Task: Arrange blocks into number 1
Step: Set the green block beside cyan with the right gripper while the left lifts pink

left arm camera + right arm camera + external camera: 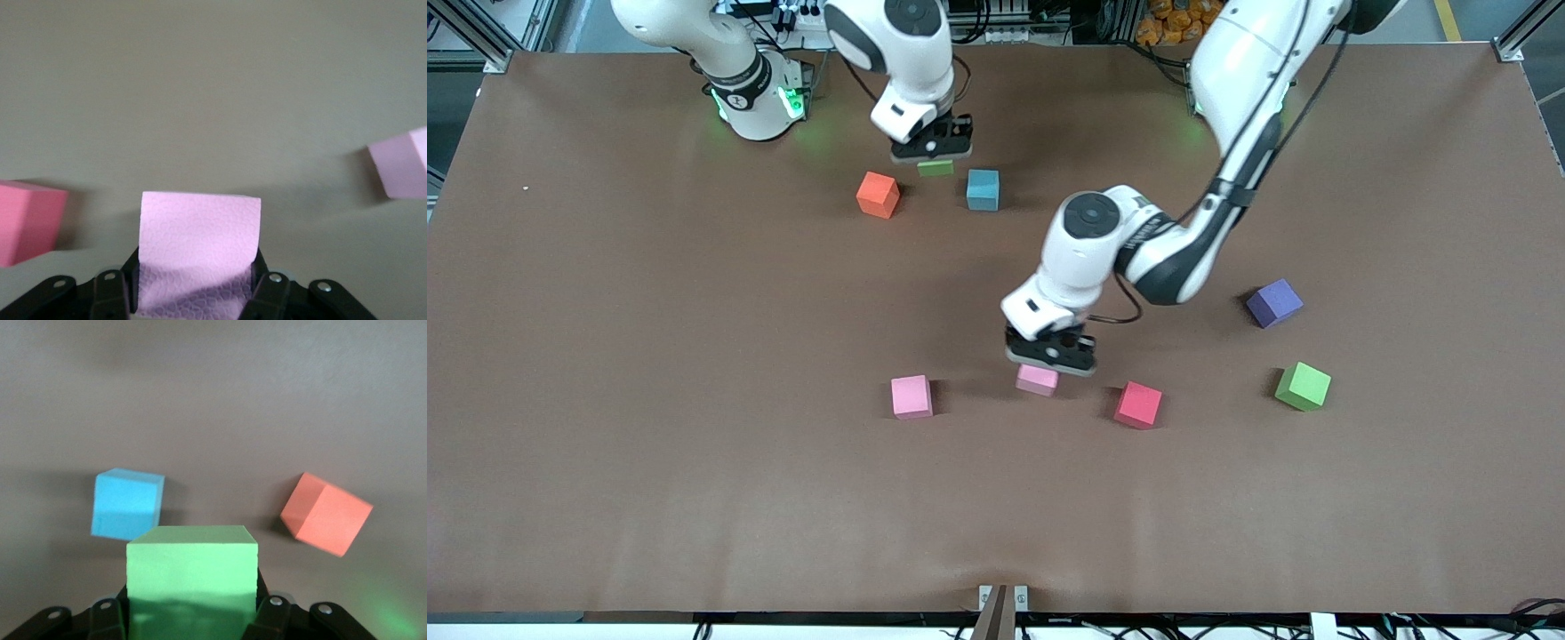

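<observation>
Brown table [649, 400], eight foam blocks spread on it, no column formed yet for the "1".

Left gripper [1049, 354], low over the table at centre, fingers closed on a pink block [1037, 380]; left wrist view shows the block squeezed between both fingers [115, 293]. Flanking it in a loose row: second pink block [911, 396] at its 9 o'clock, red block [1138, 404] at its 3 o'clock, both apart from it.

Right gripper [934, 147], over the table near its own base, fingers closed on a green block [935, 167]. Orange block [878, 195] at that block's 8 o'clock, blue block [983, 189] at its 4 o'clock, both well below it.

Toward the left arm's end: purple block [1274, 303], with a second green block [1303, 386] at its 5 o'clock. Both untouched.

Risks, judged:
- Foam compresses; either held block may spring or rotate on release, leaving the line crooked.
- Orange and blue sit well below the right gripper; a sideways move at this height would clear them.
- Both arms converging on one column could collide.
</observation>
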`<state>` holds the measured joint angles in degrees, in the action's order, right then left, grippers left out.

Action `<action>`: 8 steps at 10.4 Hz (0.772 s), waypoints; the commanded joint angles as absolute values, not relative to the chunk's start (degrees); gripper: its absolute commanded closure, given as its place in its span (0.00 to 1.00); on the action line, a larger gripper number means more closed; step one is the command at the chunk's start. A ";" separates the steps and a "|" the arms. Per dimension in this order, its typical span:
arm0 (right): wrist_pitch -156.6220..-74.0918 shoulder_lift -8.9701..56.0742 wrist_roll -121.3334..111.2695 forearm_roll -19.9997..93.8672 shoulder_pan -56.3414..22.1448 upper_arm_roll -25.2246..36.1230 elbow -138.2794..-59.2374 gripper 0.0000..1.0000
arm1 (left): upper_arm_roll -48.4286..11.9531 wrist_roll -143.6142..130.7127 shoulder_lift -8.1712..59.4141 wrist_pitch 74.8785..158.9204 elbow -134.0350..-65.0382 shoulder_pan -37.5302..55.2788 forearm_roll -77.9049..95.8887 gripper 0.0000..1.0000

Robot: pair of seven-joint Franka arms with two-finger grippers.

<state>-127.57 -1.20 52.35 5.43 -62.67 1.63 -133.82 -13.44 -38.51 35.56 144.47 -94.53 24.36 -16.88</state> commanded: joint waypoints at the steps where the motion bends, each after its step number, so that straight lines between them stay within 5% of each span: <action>1: -132.86 -0.97 60.26 5.97 -67.57 2.11 -136.31 1.00 | -14.94 -38.32 31.65 135.22 -93.88 21.72 -14.24 1.00; 8: -145.88 8.95 63.81 10.46 -73.91 2.20 -136.67 1.00 | -15.29 -30.41 26.90 125.97 -92.90 15.82 -11.95 1.00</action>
<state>-143.18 6.89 63.06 9.20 -71.80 1.65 -136.39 -14.54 -31.40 28.80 128.60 -92.20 16.34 -13.39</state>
